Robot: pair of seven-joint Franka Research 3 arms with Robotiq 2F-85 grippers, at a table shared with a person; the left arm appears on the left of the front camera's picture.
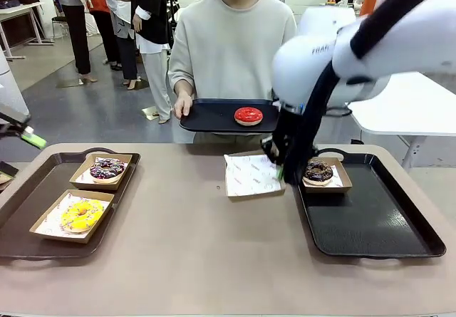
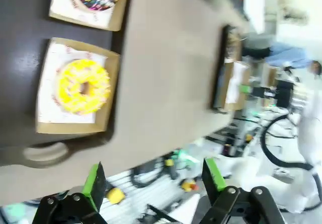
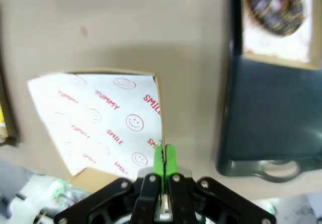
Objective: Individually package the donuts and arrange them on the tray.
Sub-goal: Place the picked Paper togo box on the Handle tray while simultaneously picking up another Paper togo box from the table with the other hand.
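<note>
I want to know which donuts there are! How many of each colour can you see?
Yellow donut: 1
Red donut: 1
Dark chocolate donut: 1
Chocolate donut with sprinkles: 1
Total: 4 donuts

Table (image 1: 192,253): two trays (image 1: 370,217), paper-lined box (image 1: 251,176).
</note>
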